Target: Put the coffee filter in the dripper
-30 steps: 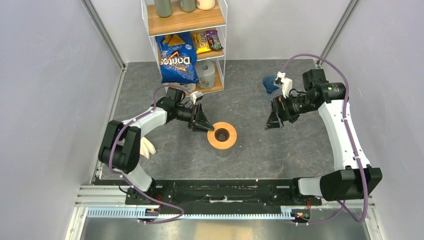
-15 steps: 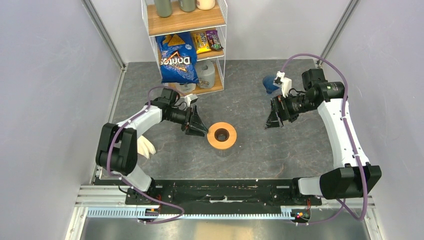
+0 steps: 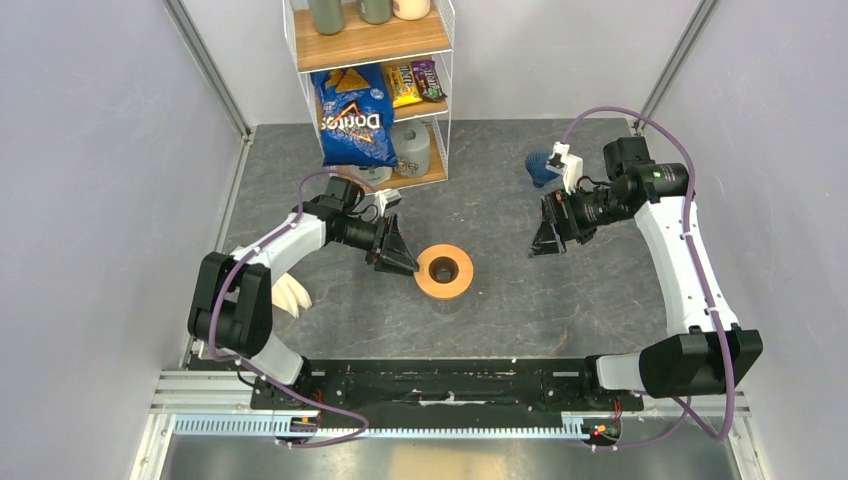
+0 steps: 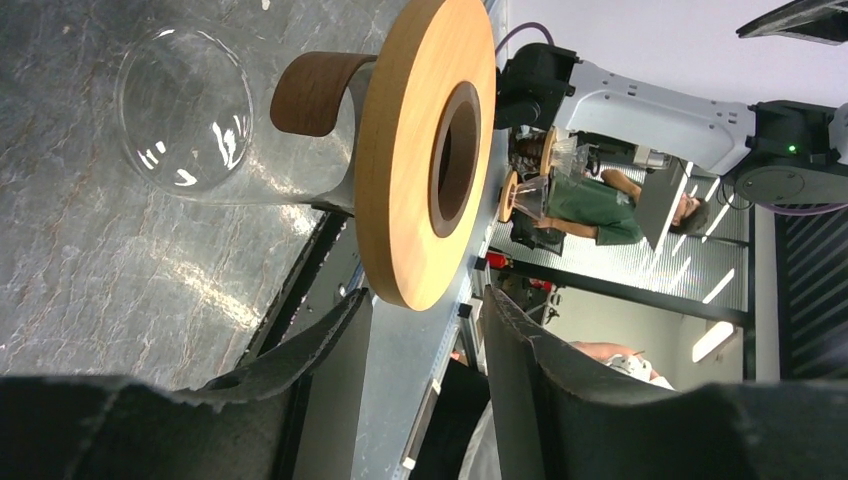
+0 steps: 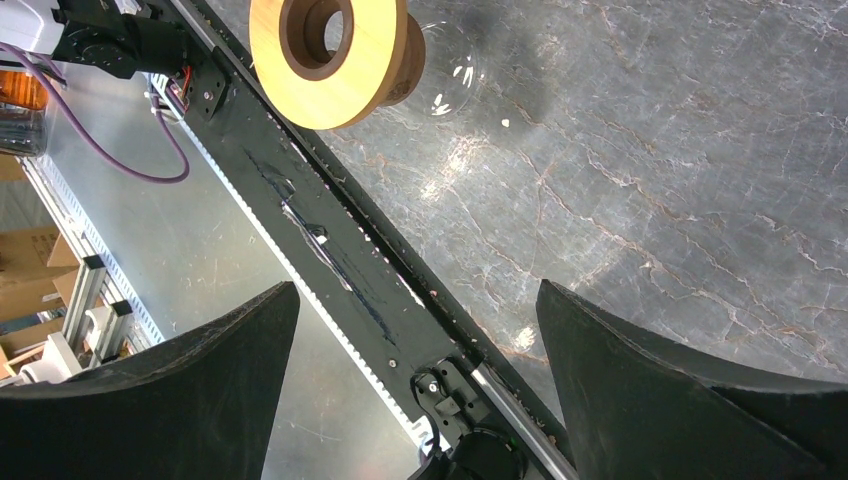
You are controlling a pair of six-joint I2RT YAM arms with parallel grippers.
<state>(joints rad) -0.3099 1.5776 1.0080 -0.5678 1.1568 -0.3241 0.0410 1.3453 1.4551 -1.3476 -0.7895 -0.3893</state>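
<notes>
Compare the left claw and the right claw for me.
The left claw sits right beside the wooden ring; the right claw hangs well away from it. The left claw's jaws stand narrower in its wrist view, the right claw's wider. Both are open and hold nothing.

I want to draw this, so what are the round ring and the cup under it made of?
The ring looks like pale, smooth wood: tan with faint grain. The cup looks like clear glass: the table shows through it and it has bright glints. Its dark brown handle may be wood too.
</notes>
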